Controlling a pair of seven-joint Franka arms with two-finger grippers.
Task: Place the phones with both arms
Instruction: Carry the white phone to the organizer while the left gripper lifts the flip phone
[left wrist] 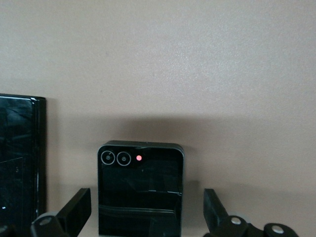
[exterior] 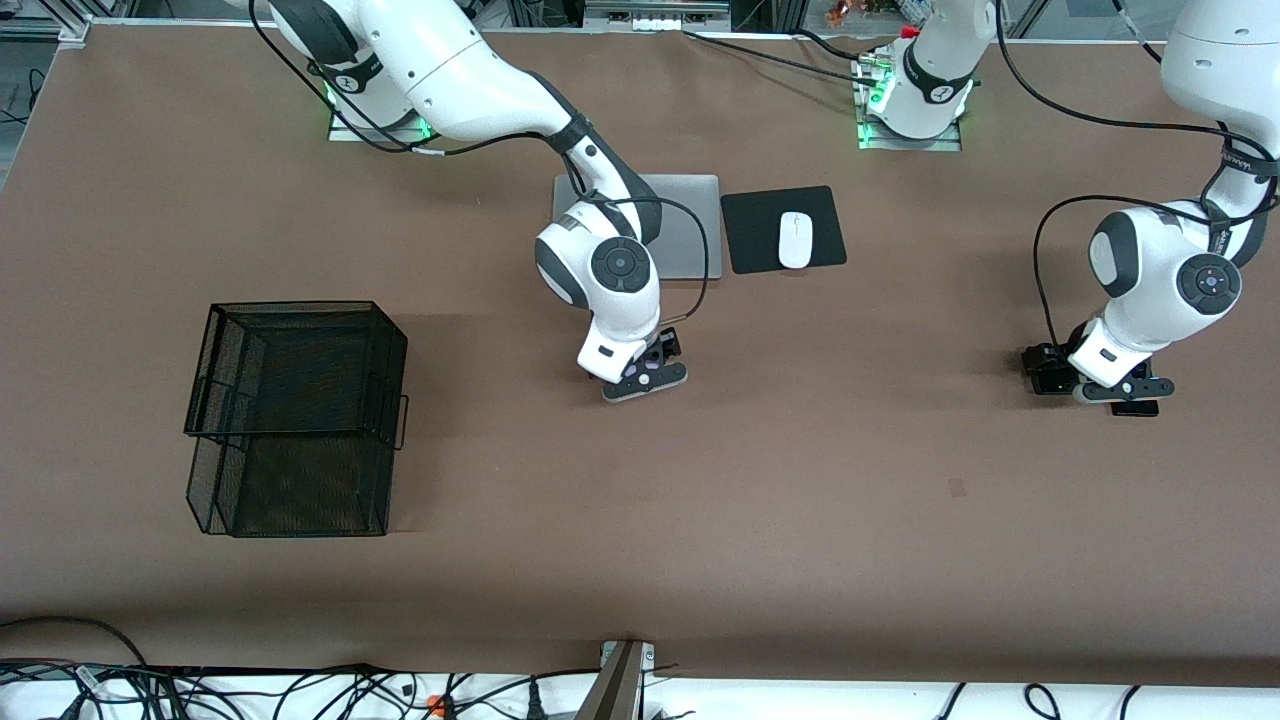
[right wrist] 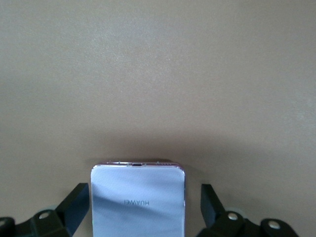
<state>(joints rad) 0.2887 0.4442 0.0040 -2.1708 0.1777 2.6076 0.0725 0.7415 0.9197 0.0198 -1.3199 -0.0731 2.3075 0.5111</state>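
Note:
The small pale lilac-white phone (right wrist: 138, 202) lies flat on the brown table, nearer to the front camera than the laptop. My right gripper (right wrist: 143, 205) (exterior: 645, 378) straddles it, open, with a gap between each finger and the phone's edge. At the left arm's end of the table, the small squarish black phone (left wrist: 140, 195) (exterior: 1135, 408) lies between the fingers of my open left gripper (left wrist: 147, 210) (exterior: 1118, 392), also with gaps on both sides. The longer black slab phone (left wrist: 17, 163) (exterior: 1045, 370) lies beside it.
A black wire mesh basket (exterior: 295, 420) stands toward the right arm's end of the table. A silver laptop (exterior: 690, 230) lies near the arm bases, partly hidden by the right arm. Beside it, a white mouse (exterior: 796, 240) sits on a black pad (exterior: 750, 230).

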